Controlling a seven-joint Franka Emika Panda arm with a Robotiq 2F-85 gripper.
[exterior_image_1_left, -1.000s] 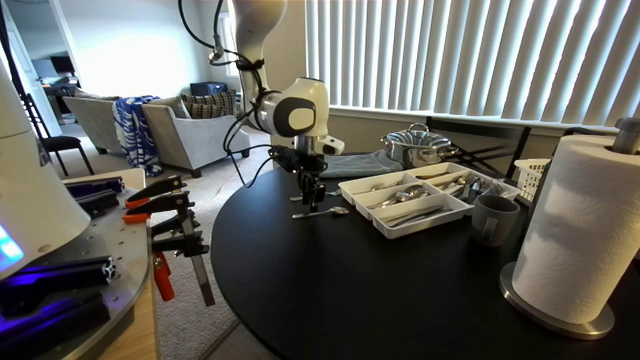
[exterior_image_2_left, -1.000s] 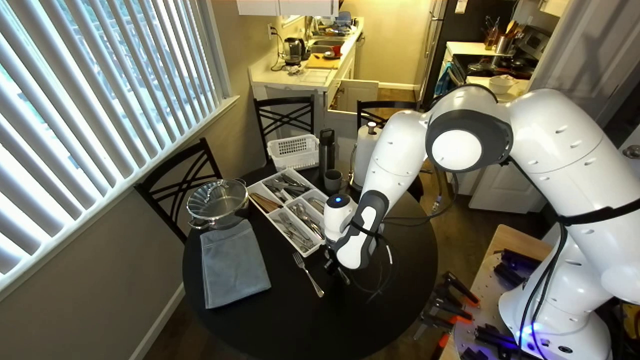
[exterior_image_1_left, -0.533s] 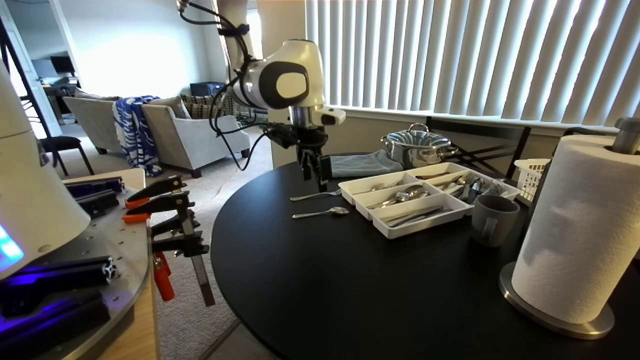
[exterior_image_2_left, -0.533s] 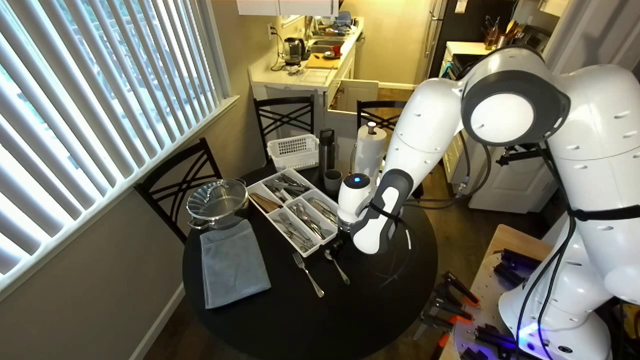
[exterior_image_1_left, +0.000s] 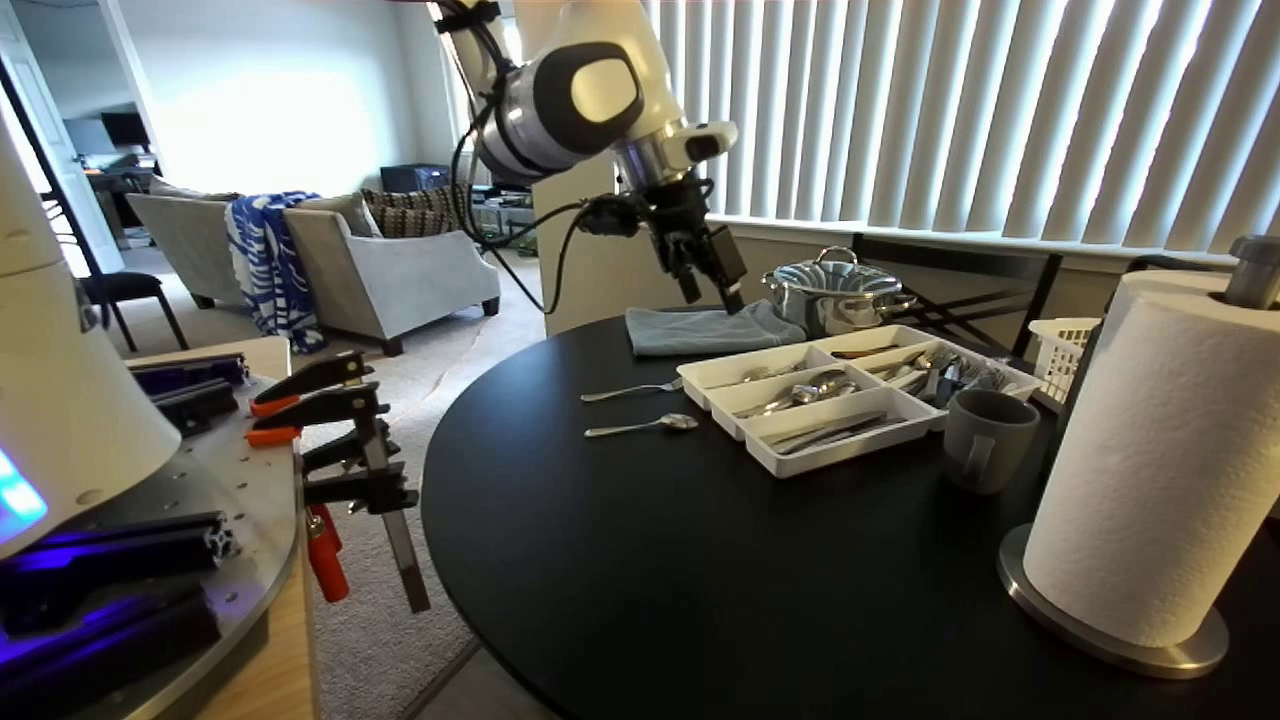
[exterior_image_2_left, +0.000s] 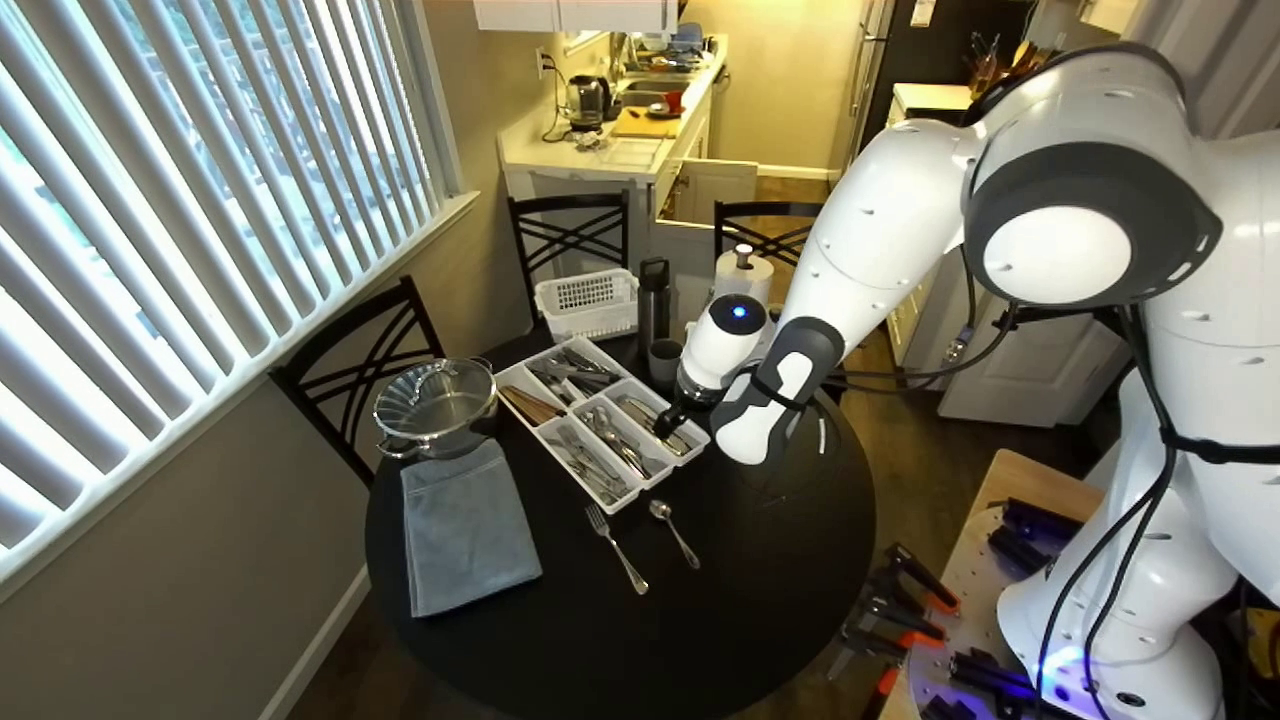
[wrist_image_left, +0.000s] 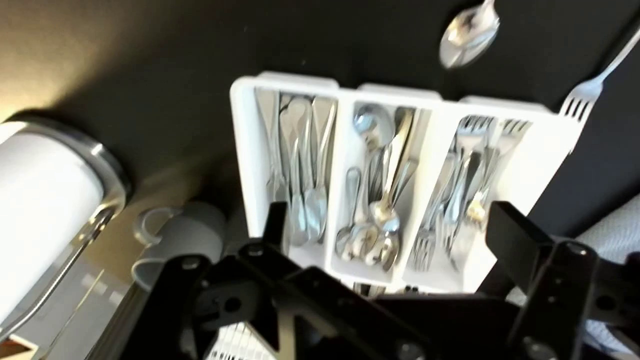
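Observation:
My gripper (exterior_image_1_left: 712, 298) stands open above the table, tilted, with nothing held. In the wrist view its fingers (wrist_image_left: 517, 235) are wide apart, and the white cutlery tray (wrist_image_left: 243, 150) appears between and beyond them. Knives, spoons and forks lie in separate compartments of the tray. From an exterior view the gripper (exterior_image_2_left: 668, 422) appears over the tray's knife compartment. A loose spoon (exterior_image_2_left: 660, 509) lies on the black table beside the tray. Near it rests a loose fork (exterior_image_2_left: 625, 562), tines toward the tray. Both loose pieces show in every view.
A grey mug (exterior_image_1_left: 985, 440) and a paper towel roll (exterior_image_1_left: 1150, 450) stand past the tray. Behind are a steel pot (exterior_image_1_left: 835, 290) and a folded grey cloth (exterior_image_1_left: 690, 332). A white basket (exterior_image_2_left: 590, 305) and a dark bottle (exterior_image_2_left: 654, 305) stand on the far side.
My gripper has risen from the spoon, opened wider and tilted, moving up and across toward the tray's knife side. The loose spoon and fork have stayed where they were.

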